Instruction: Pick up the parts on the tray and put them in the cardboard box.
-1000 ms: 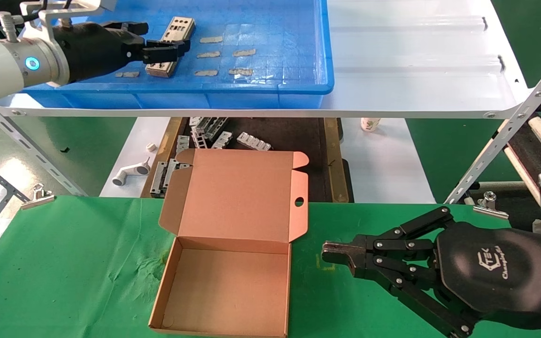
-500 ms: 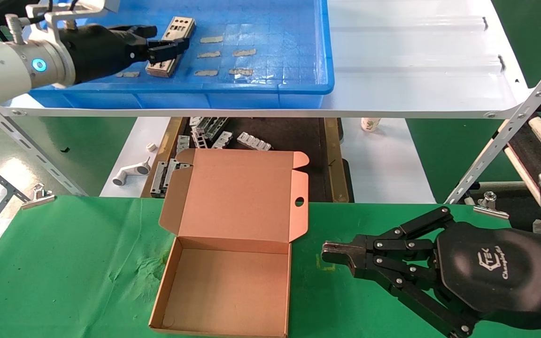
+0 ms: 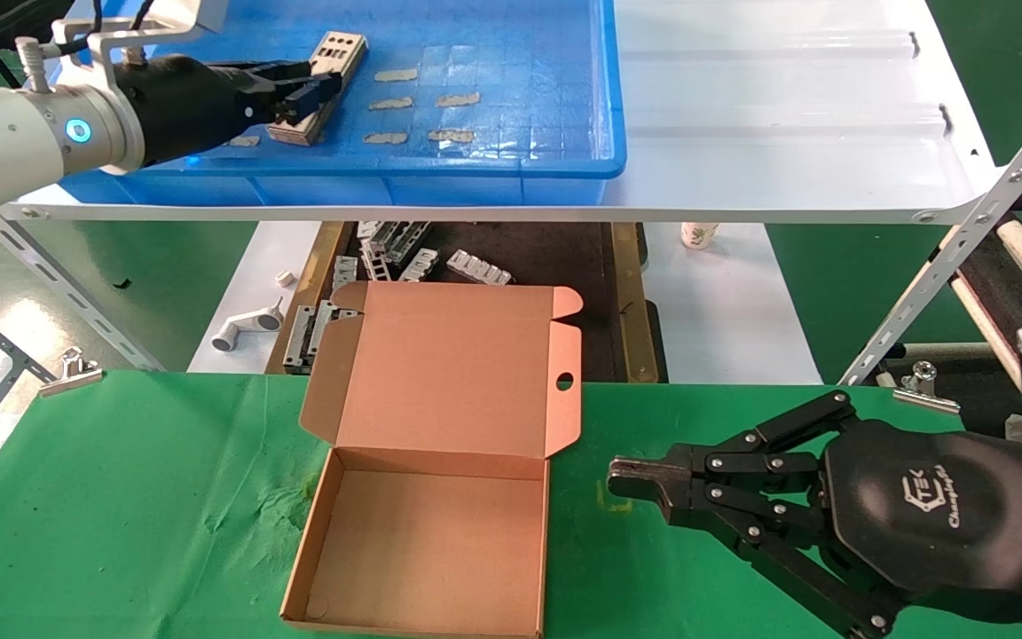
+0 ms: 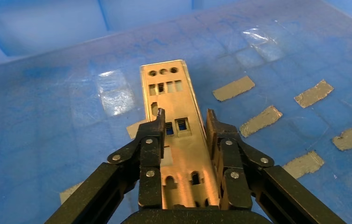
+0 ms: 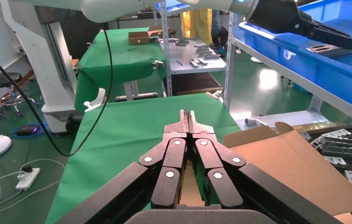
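Your left gripper [image 3: 309,89] has its fingers around the part [image 4: 174,126], which still lies on the tray's [image 3: 475,169] far-left floor; carry it to the box [image 3: 427,541] next. Right gripper [image 3: 626,479] idles clenched.

The head camera is looking forward and down from above, taking in the cardboard box [image 3: 440,461] on the green cloth [image 3: 121,497] and, farther off, the tray [image 3: 493,106]. The left wrist camera is peering along the left gripper [image 4: 183,123] from close above the tray's [image 4: 48,116] floor. The right wrist camera is looking out low over the right gripper [image 5: 187,116], sharing the cardboard box [image 5: 300,163] and tray [image 5: 332,65] with the head view.
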